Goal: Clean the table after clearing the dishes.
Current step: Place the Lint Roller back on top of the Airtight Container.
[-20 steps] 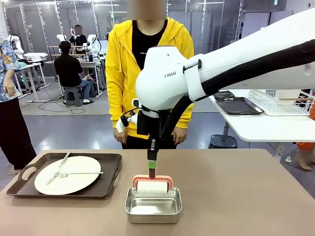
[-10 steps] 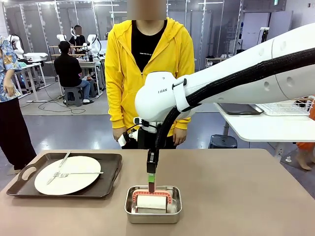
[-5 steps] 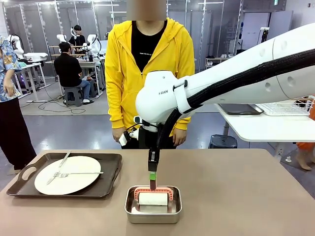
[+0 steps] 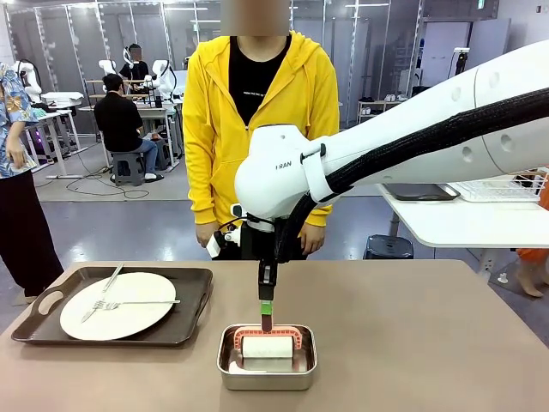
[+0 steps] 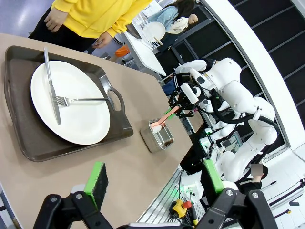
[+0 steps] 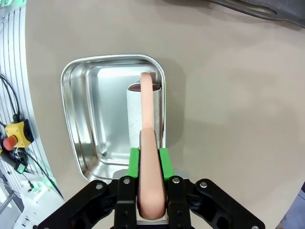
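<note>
Right hand: The right hand (image 6: 148,162) is clamped on the pink handle of the roller (image 4: 267,347). A green pad sits on each side of the handle, and the hand points straight down over the pan (image 4: 266,378).

Roller: Its white roll lies inside the steel pan, between the walls. Whether it rests on the pan's floor cannot be told.

Change: Two seconds ago the roll hung at the pan's far rim, above the walls. A second ago it was at its lowest in the pan. It has since come up a little, and it has barely moved over the last half second.

Left hand: The left hand (image 5: 153,179) is spread open with nothing between its fingers, held clear of the counter (image 4: 412,343).

Dishes: One plate (image 4: 137,323) with a knife and fork lies on the brown tray (image 4: 194,283) at the counter's left. It has not moved and sits well apart from the pan.

Person: The person (image 4: 257,112) stands at the far side and touches nothing on the counter.

Meaning: The dip looks like loading or rinsing the roller before a pass. Wiping has probably not begun. With the tray still in place, only the bare stretch around and to the right of the pan looks open to rolling.
</note>
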